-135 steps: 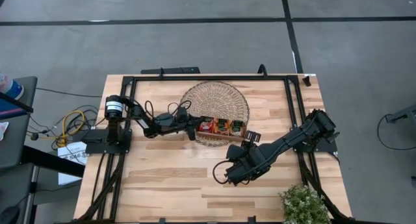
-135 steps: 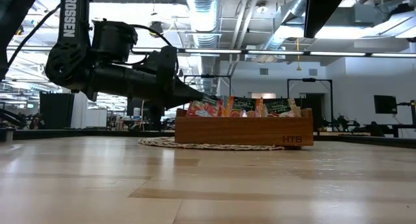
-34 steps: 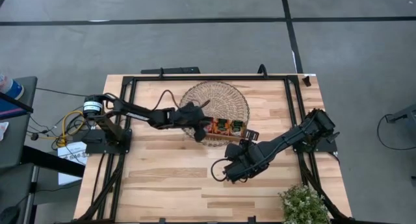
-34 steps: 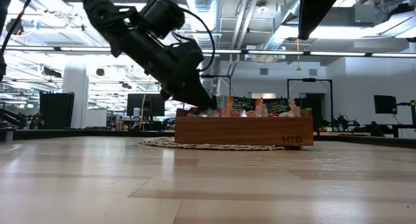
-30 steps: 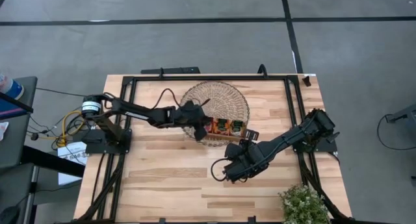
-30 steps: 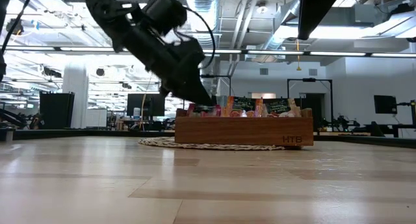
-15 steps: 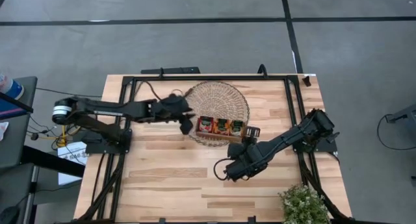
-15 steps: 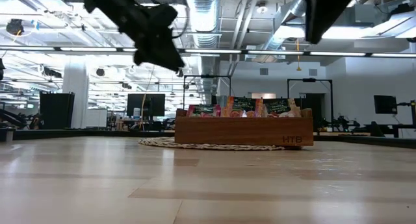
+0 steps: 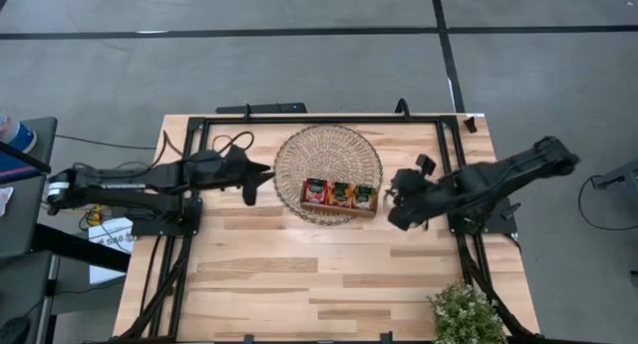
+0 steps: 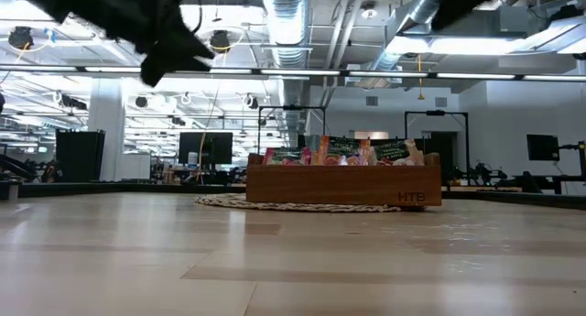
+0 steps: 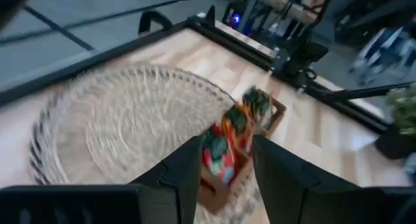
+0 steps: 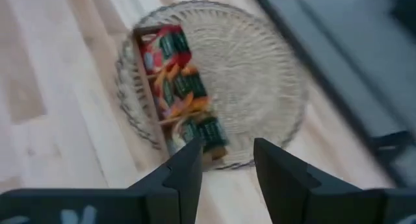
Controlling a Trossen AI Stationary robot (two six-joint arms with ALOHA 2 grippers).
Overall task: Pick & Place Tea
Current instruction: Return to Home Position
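Since the tea (image 9: 339,193) sits in the wooden tray (image 10: 343,184) on the woven mat (image 9: 329,145) (none loose on the table (image 9: 259,274)), placing looks done; the left gripper (image 11: 225,143) and right gripper (image 12: 226,146), parted and empty either side of the mat, need only fold home.

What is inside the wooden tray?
Tea sachets stand packed in all three compartments of the wooden tray, their tops poking above its wall. How many there are, and the tray floor beneath them, cannot be seen: the packets themselves cover both.
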